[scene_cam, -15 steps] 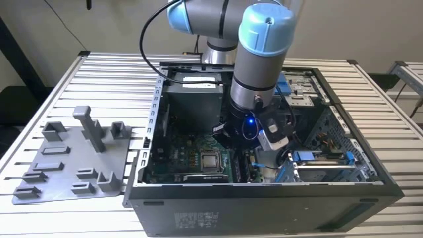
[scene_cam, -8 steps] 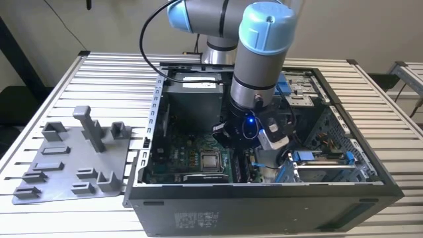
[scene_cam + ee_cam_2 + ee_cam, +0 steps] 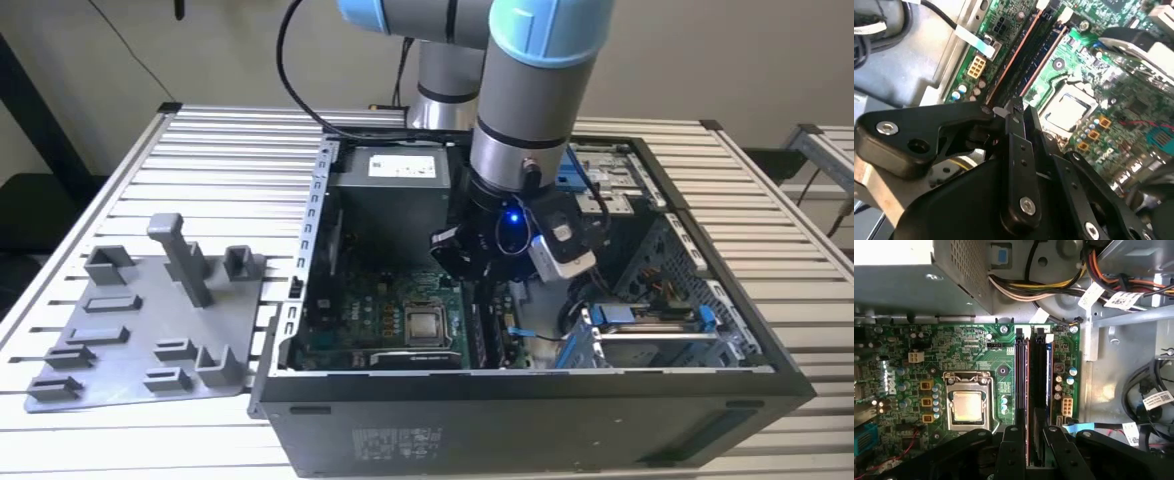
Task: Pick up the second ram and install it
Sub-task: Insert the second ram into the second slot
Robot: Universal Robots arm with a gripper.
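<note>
Green board, thin dark stick

Grey plastic rack [image 3: 147, 320] sits on the exterior view's left, beside the open computer case [image 3: 534, 405]. Inside lies the green motherboard [image 3: 969, 345] with its shiny chip socket [image 3: 966, 405]. Next to that, the second ram [image 3: 1038, 380] stands on its edge along the long slots. The claw [image 3: 1035, 445] is narrow and seems to pinch the stick's two flat sides. I think the stick is light and stiff but easy to crack, so the flat sides are the safe place to hold it.
</note>
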